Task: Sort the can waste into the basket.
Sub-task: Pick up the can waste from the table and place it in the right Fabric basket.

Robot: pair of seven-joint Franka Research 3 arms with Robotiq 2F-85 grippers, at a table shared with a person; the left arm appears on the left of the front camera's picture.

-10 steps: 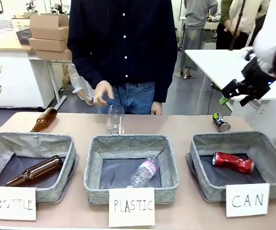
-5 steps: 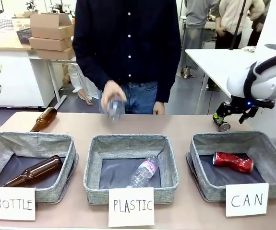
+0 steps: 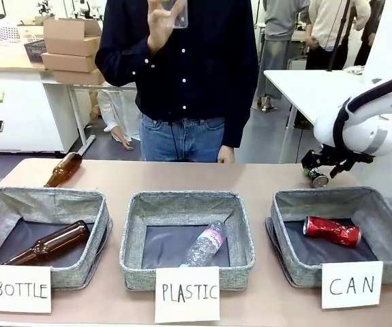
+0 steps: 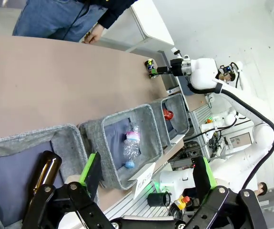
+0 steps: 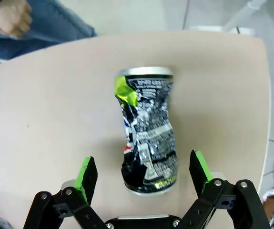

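Nearest us, the basket (image 3: 298, 262) behind the CAN card (image 3: 351, 284) holds the red can (image 3: 332, 230). Just beyond its far rim, the dark can (image 5: 146, 129) lies crumpled on the bare table (image 5: 46, 119). Our right gripper (image 5: 142, 163) hangs over it, fingers (image 5: 86, 174) spread wide, one on each side of the can's near end and apart from it. We judge the step to be the grasp. We should lower until the pads flank the dented waist, then close gently across it, since a round can may roll away. Our left gripper (image 4: 147, 167) is likewise spread, idle over the bottle side. Farther off, the person's hand (image 3: 156, 24) holds up something clear.
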